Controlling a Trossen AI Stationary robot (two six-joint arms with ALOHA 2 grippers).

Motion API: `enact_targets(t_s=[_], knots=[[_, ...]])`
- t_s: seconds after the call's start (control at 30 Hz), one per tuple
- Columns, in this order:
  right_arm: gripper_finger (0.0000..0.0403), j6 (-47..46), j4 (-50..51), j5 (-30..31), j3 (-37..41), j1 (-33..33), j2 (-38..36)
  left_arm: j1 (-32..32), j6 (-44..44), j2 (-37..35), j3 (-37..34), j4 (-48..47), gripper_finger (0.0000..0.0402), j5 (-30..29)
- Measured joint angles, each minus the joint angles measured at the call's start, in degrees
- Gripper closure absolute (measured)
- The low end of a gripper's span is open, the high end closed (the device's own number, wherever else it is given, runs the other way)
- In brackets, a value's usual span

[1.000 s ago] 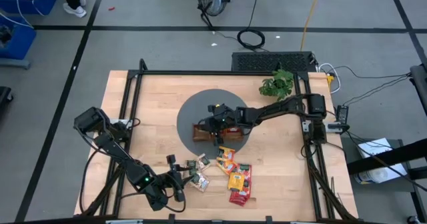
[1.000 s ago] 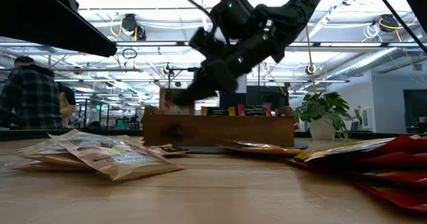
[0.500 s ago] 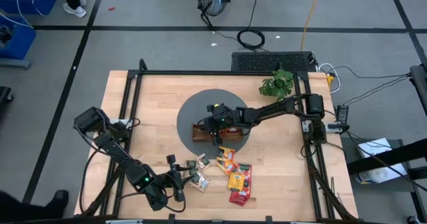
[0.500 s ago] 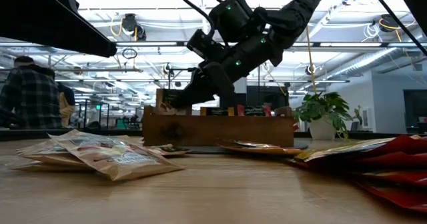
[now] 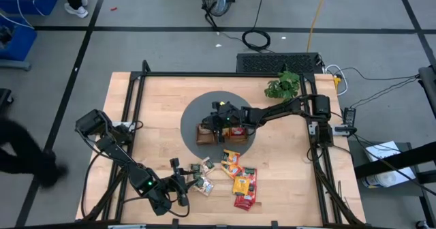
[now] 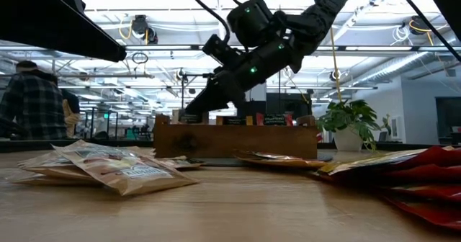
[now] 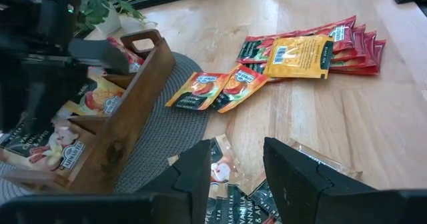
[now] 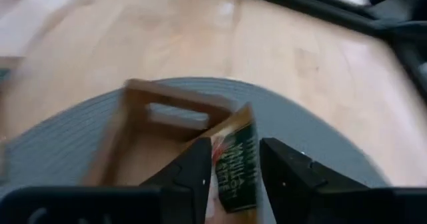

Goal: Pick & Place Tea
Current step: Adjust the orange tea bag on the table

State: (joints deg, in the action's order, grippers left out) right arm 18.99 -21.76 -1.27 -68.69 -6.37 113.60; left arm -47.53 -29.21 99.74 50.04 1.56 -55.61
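Observation:
Tea sachets lie near the table's front edge: pale ones point(image 5: 202, 178), orange-yellow ones point(image 5: 231, 164) and red ones point(image 5: 246, 191). My left gripper point(image 7: 237, 174) hangs open just above the pale ones. A wooden tray point(image 5: 204, 137) stands on a round grey mat point(image 5: 194, 116). Sachets stand on edge in its compartments. My right gripper point(image 5: 216, 118) is open over the tray's left end. A pale sachet with a dark green label point(image 8: 237, 164) stands upright in that end compartment, between the fingers.
A potted plant point(image 5: 283, 86) stands at the far right of the table. Black frame rails run along the table's edges. A person walks across the floor point(image 5: 27, 157) left of the table. Bare wood lies left of the mat.
My right gripper has opened over the tray's left end and let go of the pale sachet. The sachet had been held just above the tray's wall and now stands lower, inside the end compartment. The gripper has tipped slightly.

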Motion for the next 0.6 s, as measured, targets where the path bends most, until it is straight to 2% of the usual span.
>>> enact_targets(t_s=[0.2,0.37,0.5,0.6], knots=[[0.028,6.5,-0.2,6.2,0.0,1.4,-3.8,0.0,-0.3,0.0,0.0,0.0,0.0259,0.0],[0.0292,6.1,7.2,8.5,0.0,4.4,-12.3,0.0,-1.5,0.0,0.0,-0.1,0.0259,0.1],[0.0331,5.8,15.8,6.7,2.5,8.2,-21.9,0.0,-3.3,0.0,0.0,0.0,0.0259,0.1],[0.0381,4.4,16.5,5.9,7.8,12.4,-29.5,0.5,-6.6,0.0,0.0,1.6,0.0259,0.3]])
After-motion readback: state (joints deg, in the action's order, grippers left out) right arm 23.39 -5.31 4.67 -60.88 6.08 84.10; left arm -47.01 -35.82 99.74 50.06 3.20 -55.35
